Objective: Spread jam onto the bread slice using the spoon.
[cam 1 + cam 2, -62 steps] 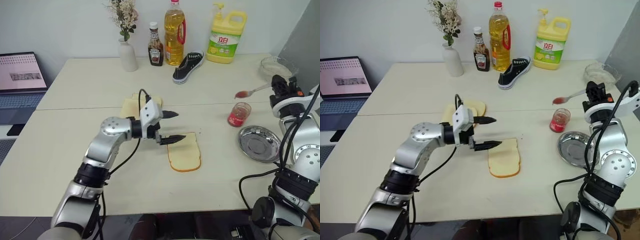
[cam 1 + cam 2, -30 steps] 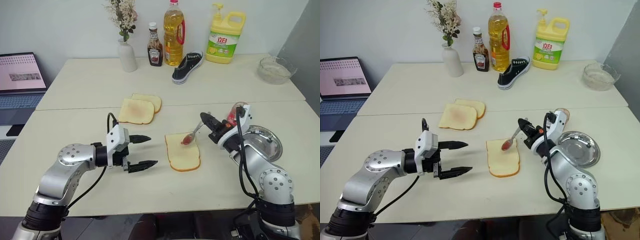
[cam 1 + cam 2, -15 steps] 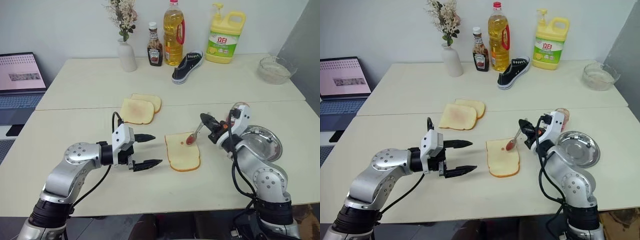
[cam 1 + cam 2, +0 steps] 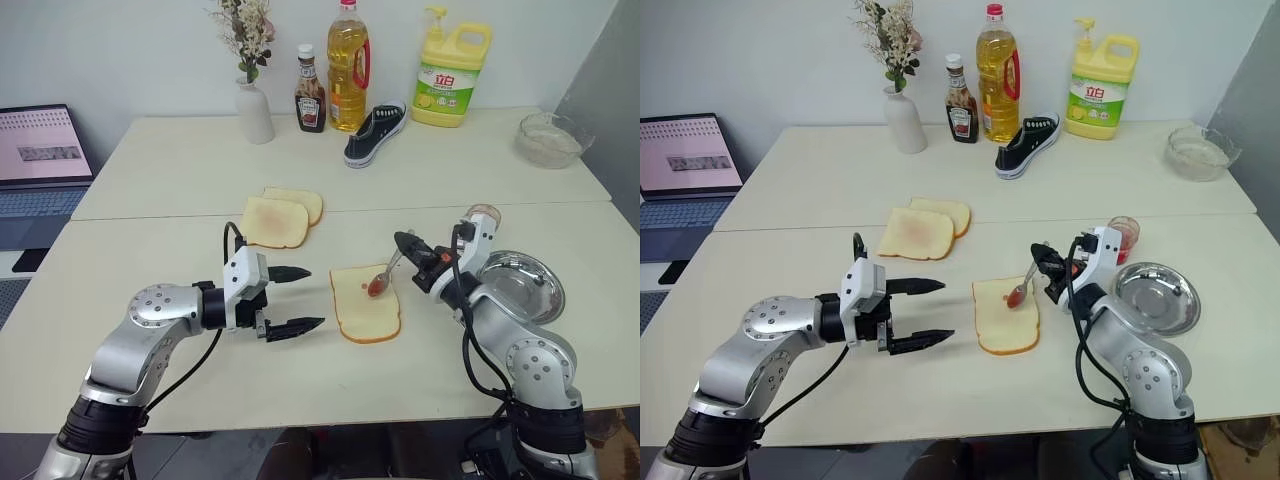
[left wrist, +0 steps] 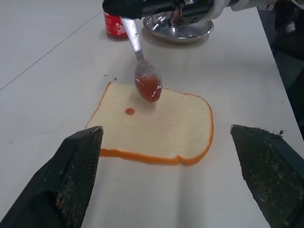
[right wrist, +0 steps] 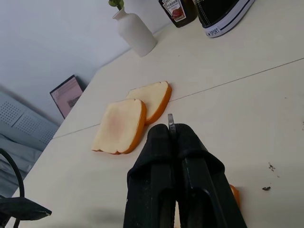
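The bread slice (image 4: pixel 366 310) lies flat on the table's near half, with a small red dot of jam (image 5: pixel 129 111) on its pale face. My right gripper (image 4: pixel 402 242) is shut on the handle of the spoon (image 4: pixel 383 274), which slopes down to the left. Its bowl (image 5: pixel 148 86) holds red jam and hangs low over the slice's far edge. The glass jam cup (image 4: pixel 1125 233) stands just behind my right wrist. My left gripper (image 4: pixel 303 298) stands open to the left of the slice, fingers level and pointing at it, with nothing between them.
A round steel dish (image 4: pixel 528 290) sits right of my right arm. Two toastier slices (image 4: pixel 277 217) lie behind the left gripper. At the table's far edge stand a vase (image 4: pixel 254 110), sauce bottle (image 4: pixel 311 101), oil bottle, shoe (image 4: pixel 375 133), detergent jug and glass bowl (image 4: pixel 547 138). A laptop (image 4: pixel 40 160) sits far left.
The right gripper carried the jam-laden spoon from above the cup down over the bread and has since rolled slightly. A jam dot appeared on the slice. The left gripper drew back from the slice.
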